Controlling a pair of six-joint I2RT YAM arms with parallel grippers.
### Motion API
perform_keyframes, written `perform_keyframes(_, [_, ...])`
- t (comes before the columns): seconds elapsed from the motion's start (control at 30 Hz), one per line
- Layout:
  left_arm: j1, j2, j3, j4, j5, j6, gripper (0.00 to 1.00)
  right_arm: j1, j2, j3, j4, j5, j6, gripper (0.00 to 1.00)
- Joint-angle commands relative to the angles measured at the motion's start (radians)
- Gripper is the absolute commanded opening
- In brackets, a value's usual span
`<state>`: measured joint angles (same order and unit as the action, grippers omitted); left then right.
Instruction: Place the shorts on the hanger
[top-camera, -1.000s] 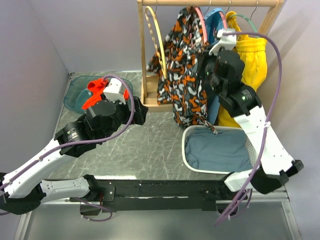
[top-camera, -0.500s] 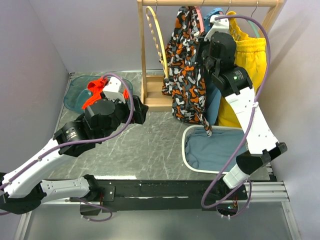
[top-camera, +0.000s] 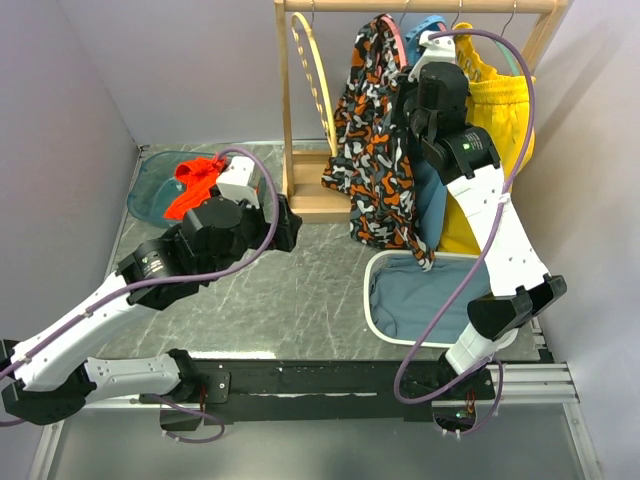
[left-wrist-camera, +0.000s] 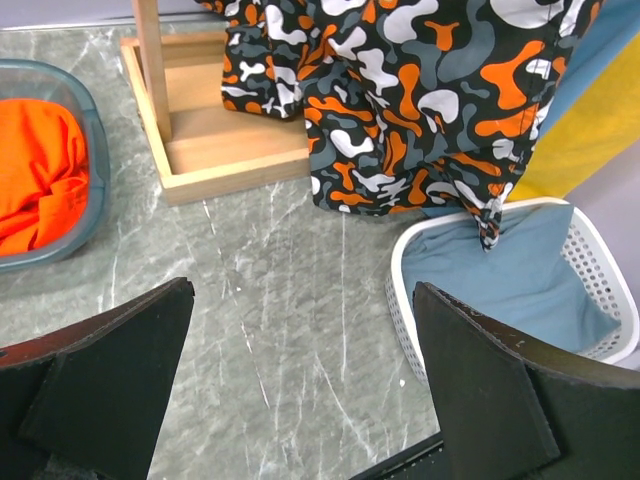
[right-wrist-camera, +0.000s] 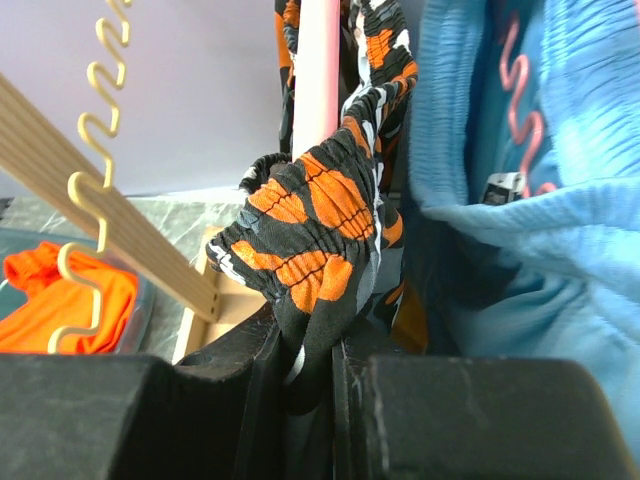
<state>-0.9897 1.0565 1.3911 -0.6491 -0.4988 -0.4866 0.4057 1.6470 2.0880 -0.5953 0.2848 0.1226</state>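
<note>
The camouflage shorts (top-camera: 375, 150) hang from the rack's rail, draped down over the white basket. They also show in the left wrist view (left-wrist-camera: 400, 90). My right gripper (top-camera: 415, 110) is high by the rail and shut on the shorts' bunched waistband (right-wrist-camera: 320, 215), right beside the pink hanger's arm (right-wrist-camera: 317, 70). The hanger's arched top (top-camera: 397, 35) shows above the shorts. My left gripper (top-camera: 285, 228) is open and empty, well above the table in front of the rack base (left-wrist-camera: 300, 380).
A wooden rack (top-camera: 310, 205) holds a yellow hanger (top-camera: 312, 70), light-blue shorts (top-camera: 432, 200) and yellow shorts (top-camera: 500, 110). A white basket (top-camera: 380, 310) with blue cloth stands below. A teal bin (top-camera: 150, 190) holds an orange garment (top-camera: 195, 180).
My right gripper has shifted a little by the rail, still holding the shorts' waistband. My left arm has shifted slightly right.
</note>
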Motion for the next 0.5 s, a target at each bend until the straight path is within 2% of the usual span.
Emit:
perform_keyframes(0.0, [-0.001,0.002,-0.014,0.002,0.032,-0.023,0.96,-0.005,-0.024,0.023,0.082,-0.035,0.026,0.02])
perform_keyframes(0.07, [-0.001,0.014,-0.018,-0.015,0.028,-0.039,0.96,-0.005,-0.029,0.029,0.065,-0.036,0.044,0.17])
perform_keyframes(0.1, [-0.001,0.019,-0.021,-0.02,0.025,-0.047,0.96,-0.005,-0.035,0.029,0.049,-0.036,0.06,0.37])
perform_keyframes(0.2, [-0.001,0.026,-0.038,-0.032,-0.001,-0.075,0.97,-0.005,-0.075,0.014,0.02,-0.052,0.101,0.6])
perform_keyframes(0.27, [-0.001,0.034,-0.052,-0.037,-0.007,-0.093,0.96,-0.004,-0.123,-0.012,0.009,-0.07,0.124,0.66])
perform_keyframes(0.3, [-0.001,0.036,-0.053,-0.041,-0.007,-0.102,0.96,-0.004,-0.14,-0.023,-0.007,-0.075,0.159,0.71])
perform_keyframes(0.4, [-0.001,0.051,-0.061,-0.059,-0.044,-0.15,0.96,-0.002,-0.225,-0.094,-0.041,-0.114,0.234,0.77])
perform_keyframes(0.47, [-0.001,0.063,-0.064,-0.063,-0.056,-0.176,0.96,-0.002,-0.324,-0.216,-0.031,-0.137,0.27,0.79])
